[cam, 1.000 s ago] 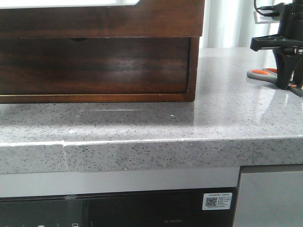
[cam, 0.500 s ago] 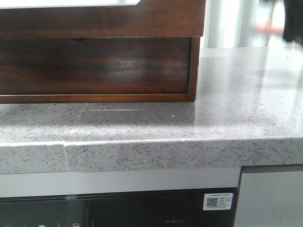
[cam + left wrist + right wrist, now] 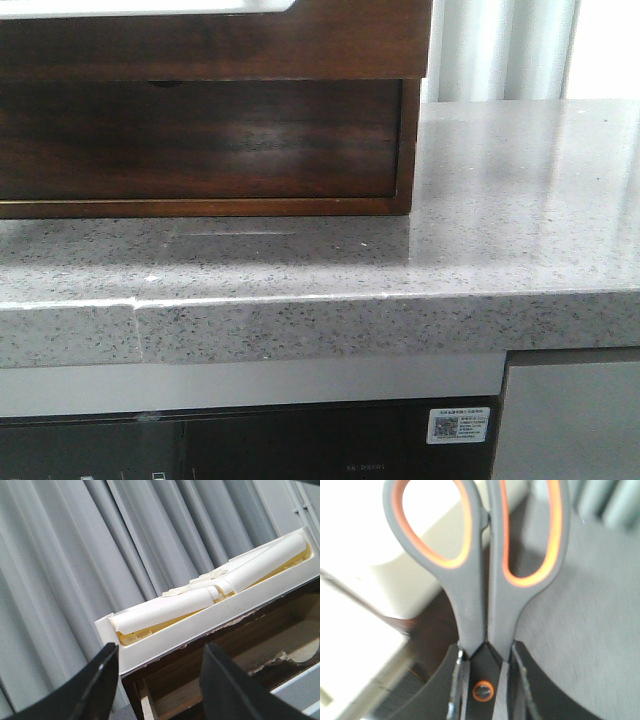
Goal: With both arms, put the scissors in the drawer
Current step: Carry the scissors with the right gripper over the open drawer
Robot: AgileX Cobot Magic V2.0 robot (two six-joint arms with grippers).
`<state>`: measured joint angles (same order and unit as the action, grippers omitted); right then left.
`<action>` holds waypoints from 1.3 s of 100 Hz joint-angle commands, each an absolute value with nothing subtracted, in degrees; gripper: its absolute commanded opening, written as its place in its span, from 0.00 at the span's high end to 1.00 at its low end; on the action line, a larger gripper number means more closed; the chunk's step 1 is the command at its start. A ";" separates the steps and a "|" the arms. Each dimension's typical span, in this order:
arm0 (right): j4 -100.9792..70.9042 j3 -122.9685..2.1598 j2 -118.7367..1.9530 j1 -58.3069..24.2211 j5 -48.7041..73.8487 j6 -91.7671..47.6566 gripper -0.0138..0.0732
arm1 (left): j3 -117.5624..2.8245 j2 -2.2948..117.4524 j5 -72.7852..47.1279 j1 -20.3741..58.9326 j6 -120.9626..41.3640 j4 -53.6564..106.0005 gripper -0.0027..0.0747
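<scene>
Right pincer (image 3: pixel 485 680) clamped on scissors (image 3: pixel 485 595), grey handles, orange-lined loops, left pincer (image 3: pixel 157 680) open, empty

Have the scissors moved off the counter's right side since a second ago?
Yes. The scissors have left the countertop in the front view; the right hand grips them.

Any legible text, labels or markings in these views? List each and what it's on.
White sticker with a QR code on the dark glossy appliance front below the speckled grey stone counter: print too small to read.
Faint pale lettering low on the same appliance front: too blurred to read.
Grey-handled scissors with orange-lined loops: no text visible.
</scene>
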<state>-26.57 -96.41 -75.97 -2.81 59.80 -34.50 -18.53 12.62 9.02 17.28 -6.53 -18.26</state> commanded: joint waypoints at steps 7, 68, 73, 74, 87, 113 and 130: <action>-29.56 -102.51 -73.37 -9.70 57.19 -38.13 0.98 | -20.66 13.10 12.86 17.34 -5.96 -17.33 0.54; -18.69 -107.23 -86.57 -38.35 49.38 -46.44 0.98 | -20.66 13.10 12.37 17.34 -5.96 -17.33 0.54; -18.37 -107.23 -87.95 -38.62 49.29 -46.56 0.98 | -20.66 13.10 12.10 17.34 -5.96 -17.33 0.54; -18.37 -107.23 -88.29 -38.62 49.29 -46.83 0.98 | -20.66 13.10 11.99 17.34 -5.96 -17.33 0.54; -17.22 -107.23 -91.25 -38.62 49.06 -47.98 0.98 | -20.66 13.10 12.01 17.34 -5.96 -17.33 0.54; -14.09 -107.23 -94.99 -38.62 49.06 -48.02 0.98 | -20.66 13.10 12.01 17.34 -5.96 -17.33 0.54; -13.03 -107.23 -96.77 -38.62 49.44 -48.02 0.98 | -20.66 13.10 12.01 17.34 -5.96 -17.33 0.54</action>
<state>-13.20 -105.58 -98.80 -38.62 53.35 -47.38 -18.53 12.62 8.46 17.59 -6.53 -18.26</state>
